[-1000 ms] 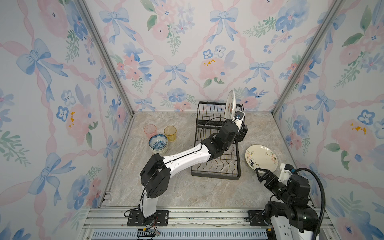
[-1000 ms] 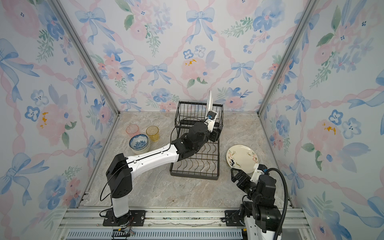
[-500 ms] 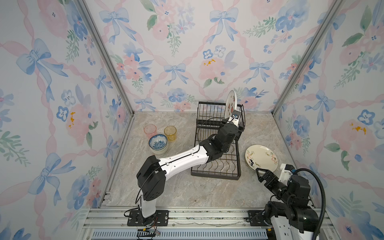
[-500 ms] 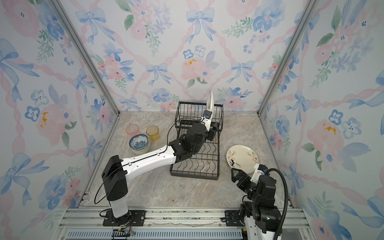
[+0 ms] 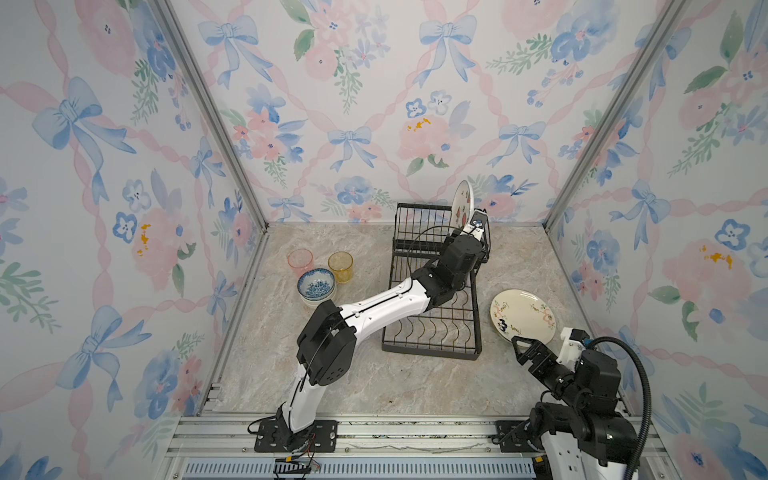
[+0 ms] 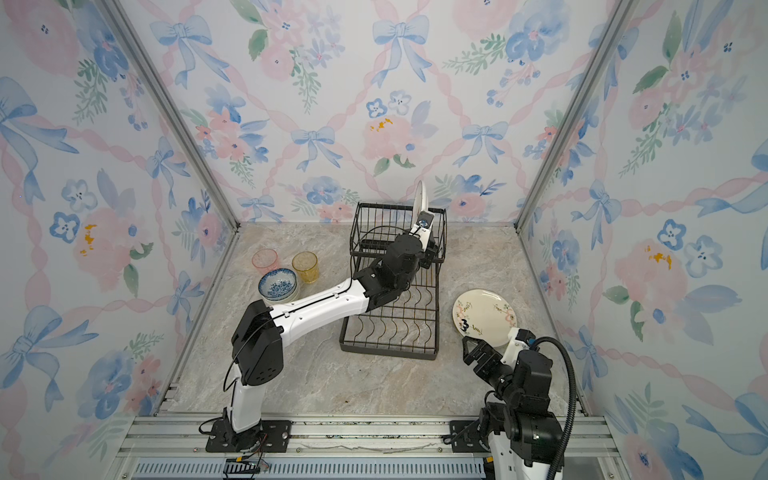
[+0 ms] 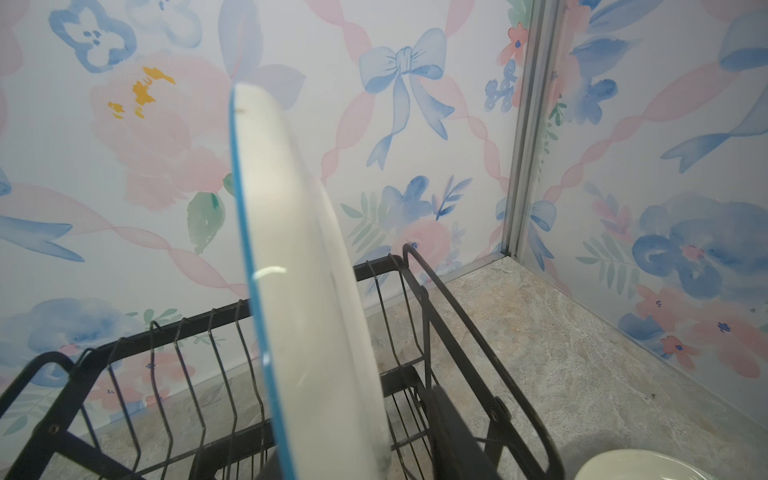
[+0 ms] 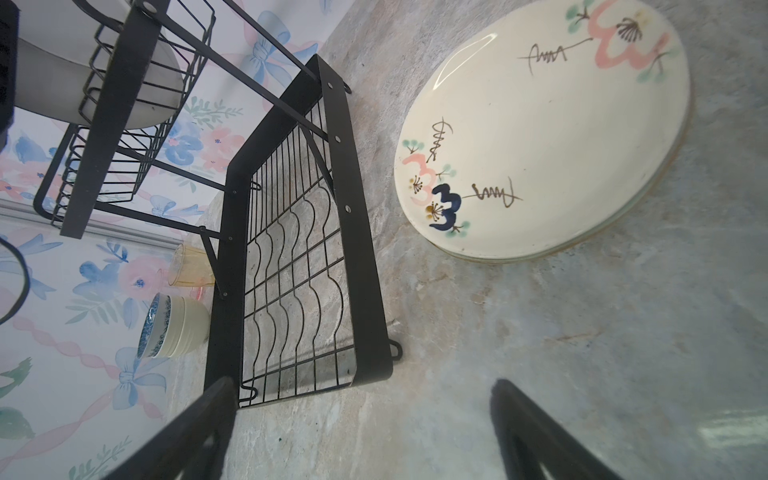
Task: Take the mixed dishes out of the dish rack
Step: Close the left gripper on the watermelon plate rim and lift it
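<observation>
Tumblers stand near the desk's (image 5: pixel 374 386) back left corner: a pink tumbler (image 5: pixel 300 261) and, just to its right, an amber tumbler (image 5: pixel 340 266), both upright. Just in front of them sits a blue bowl (image 5: pixel 316 284), nested on top of cream bowls (image 8: pixel 187 328).

The left arm stretches from the desk's front edge diagonally over the rack's lower tray toward the back. The rack (image 5: pixel 432 353) stands at the desk's middle and reaches to the rear edge, with its raised shelf (image 5: pixel 419 220) at the back. One plate (image 5: pixel 462 203) stands on edge, about upright, in a slot at the shelf's right end.

The left gripper (image 5: pixel 467 235) is at this plate's lower part. In the left wrist view the plate runs between the jaws, with a dark finger (image 7: pixel 453 432) just beside one face. Whether the jaws press the plate I cannot tell.

Right of the rack and apart from it, a floral plate (image 5: pixel 523 316) lies flat, face up, near the desk's right edge. A green rim (image 8: pixel 636 199) shows under it in the right wrist view. The right gripper (image 5: pixel 527 348) hovers above the desk near the front right corner, just in front of the floral plate, released, with its jaws spread wide and nothing between them.
</observation>
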Available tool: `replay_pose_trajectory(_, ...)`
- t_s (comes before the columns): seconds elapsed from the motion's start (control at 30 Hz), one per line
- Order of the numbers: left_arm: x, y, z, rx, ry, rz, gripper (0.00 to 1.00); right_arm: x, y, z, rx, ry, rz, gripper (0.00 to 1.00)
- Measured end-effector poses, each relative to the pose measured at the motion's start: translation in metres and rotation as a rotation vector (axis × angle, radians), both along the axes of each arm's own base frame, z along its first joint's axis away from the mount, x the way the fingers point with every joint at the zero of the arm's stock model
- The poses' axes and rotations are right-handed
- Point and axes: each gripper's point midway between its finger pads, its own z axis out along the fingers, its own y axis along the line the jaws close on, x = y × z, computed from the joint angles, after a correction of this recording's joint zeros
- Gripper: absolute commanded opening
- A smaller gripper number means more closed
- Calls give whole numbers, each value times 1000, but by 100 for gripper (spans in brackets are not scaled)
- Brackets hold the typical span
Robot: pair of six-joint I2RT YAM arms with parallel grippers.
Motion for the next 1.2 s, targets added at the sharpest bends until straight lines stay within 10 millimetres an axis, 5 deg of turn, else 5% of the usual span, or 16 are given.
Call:
replay_pose_trajectory(0.73, 9, -1, 5, -27, -6, 20, 0, 1, -2, -1, -5, 7, -9, 97)
replay_pose_trajectory(1.2, 9, 0, 6, -23, -12, 26, 0, 1, -2, -3, -3, 18, -8, 97)
